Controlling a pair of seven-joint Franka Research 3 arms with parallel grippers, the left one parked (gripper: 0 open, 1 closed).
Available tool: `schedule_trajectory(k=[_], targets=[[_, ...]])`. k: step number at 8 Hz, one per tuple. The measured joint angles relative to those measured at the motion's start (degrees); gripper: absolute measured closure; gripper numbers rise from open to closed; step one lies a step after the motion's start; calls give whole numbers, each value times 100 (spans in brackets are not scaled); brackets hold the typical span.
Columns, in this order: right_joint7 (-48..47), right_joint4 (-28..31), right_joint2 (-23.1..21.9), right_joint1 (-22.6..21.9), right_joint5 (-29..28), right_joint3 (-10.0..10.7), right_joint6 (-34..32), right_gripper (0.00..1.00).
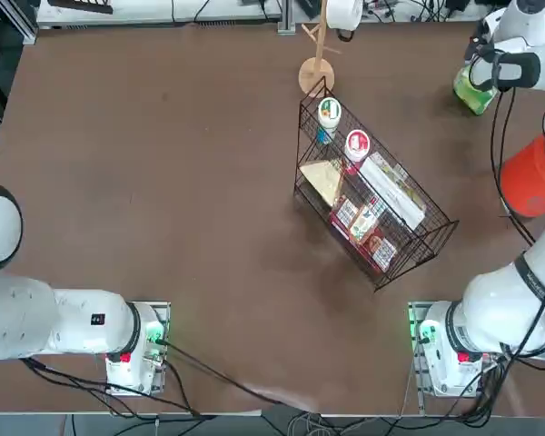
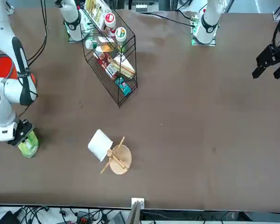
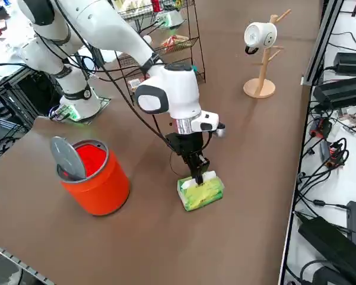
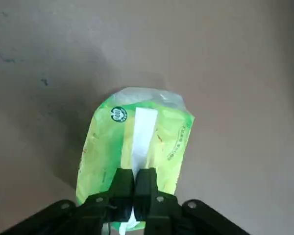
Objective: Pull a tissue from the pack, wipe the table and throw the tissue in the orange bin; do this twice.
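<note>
The large dark-brown matte worktop (image 1: 163, 182) fills the top view. At its upper right, the right pincer (image 4: 134, 183) is pinched closed on the white tissue (image 4: 143, 134) of the small bright-green plastic pack (image 4: 105, 152). Cables run along the edges.

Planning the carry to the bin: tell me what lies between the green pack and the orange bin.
Only bare table lies between the pack and the orange bin in the right side view. The right tool is shut on the pack's tissue.

My right arm (image 3: 166, 89) in glossy white shells, grey joint bands, black cables looping along it, black right gripper (image 4: 134, 188), green-lit base (image 1: 433, 336)
</note>
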State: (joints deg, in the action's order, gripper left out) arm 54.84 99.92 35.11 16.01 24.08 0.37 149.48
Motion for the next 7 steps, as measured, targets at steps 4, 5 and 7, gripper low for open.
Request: schedule_trajectory(k=[4,5,7], targets=[[-16,-205,-399,-2,-311,-32,-593,99],[-11,-265,-601,-14,-568,-55,-978,99],[-11,-315,-914,-44,-915,-82,-1510,99]])
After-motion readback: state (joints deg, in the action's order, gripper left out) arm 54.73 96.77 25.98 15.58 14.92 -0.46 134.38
